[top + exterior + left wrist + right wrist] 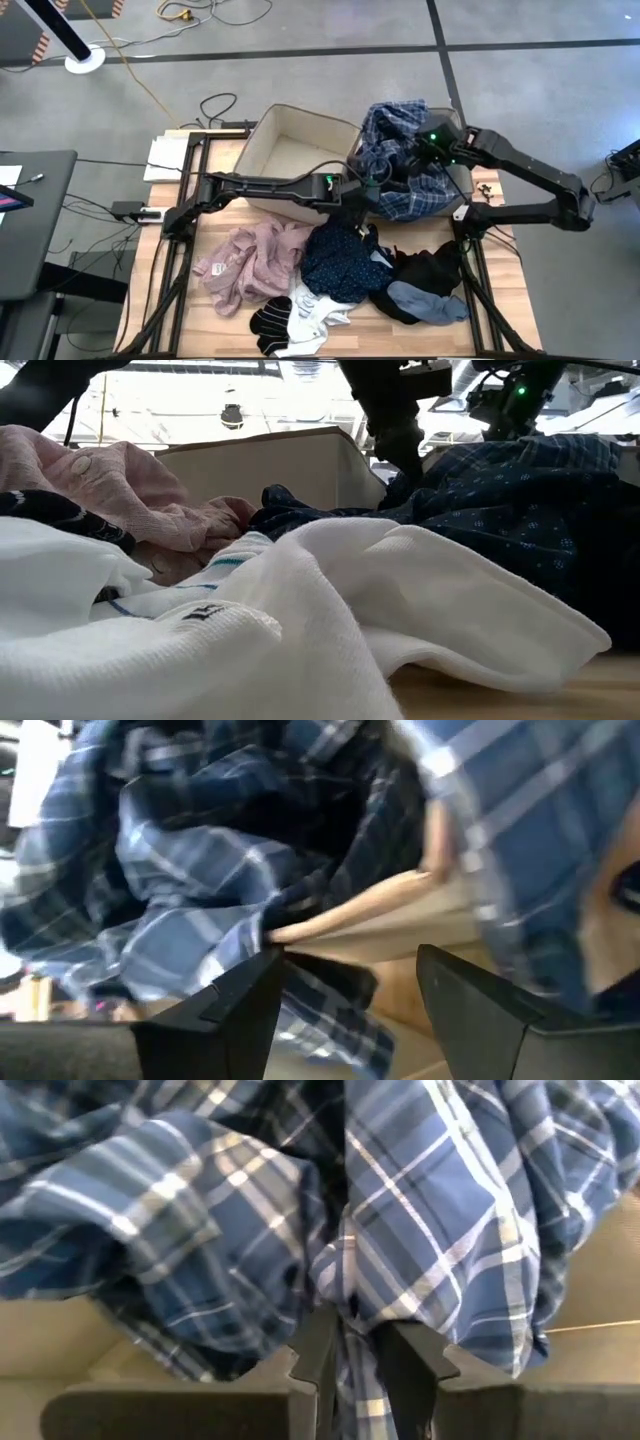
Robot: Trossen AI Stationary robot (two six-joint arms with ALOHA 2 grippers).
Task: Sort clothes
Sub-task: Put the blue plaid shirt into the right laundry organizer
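While the blue-white plaid shirt [405, 160] drapes over the right beige bin [462, 185], I see my right end effector [352, 1342] clenched on its fabric, left end effector [345, 995] released beside the bin's rim, remaining clothes heaped on the counter [500, 300].

Grey floor [300, 80], loose cables [190, 20]

1. Two beige fabric bins stand side by side at the back of the wooden bench [520, 300]; the left bin [290, 150] shows its bare floor.
2. The right bin [466, 180] is mostly covered.
3. A yellow cable [140, 80] snakes over the grey floor [540, 90].
4. A white round base [85, 62] sits on the floor, far left.
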